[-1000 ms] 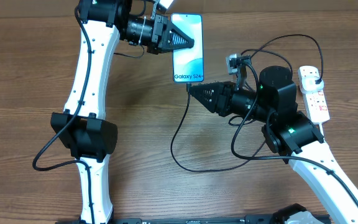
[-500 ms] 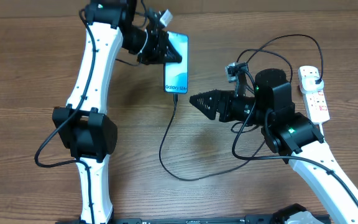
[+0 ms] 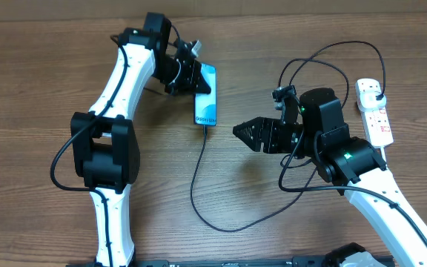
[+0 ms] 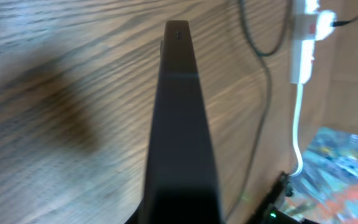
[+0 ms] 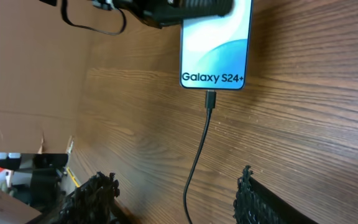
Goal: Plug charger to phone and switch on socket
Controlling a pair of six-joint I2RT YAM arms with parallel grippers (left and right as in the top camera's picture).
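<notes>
My left gripper (image 3: 193, 77) is pinching the phone (image 3: 207, 100) by its left long side, and in the left wrist view I see the phone only as a dark narrow edge running away from me. Compared with a second ago, the phone is now further to the left and lower over the table (image 3: 35, 89). It is also turned on its long side, so the overhead view shows the screen narrower than before. My right gripper (image 3: 237, 131) was at the bottom end of the phone a second ago; now it has drawn back and is well apart from it. Its fingers (image 5: 98, 190) are spread with nothing between them. From the right wrist I see the small connector (image 5: 210, 99) sitting in the bottom edge under the "Galaxy S24+" text. The charger (image 3: 196, 178) hangs from there and lies in a long loop on the wood. The cable has followed the phone in its move, so I judge that the connection holds and the first part of the task is done. The socket (image 3: 377, 119) lies at the far right, with the white plug in its upper outlet. I think its switch is not yet pressed, and my free right gripper is the nearer one for this.
</notes>
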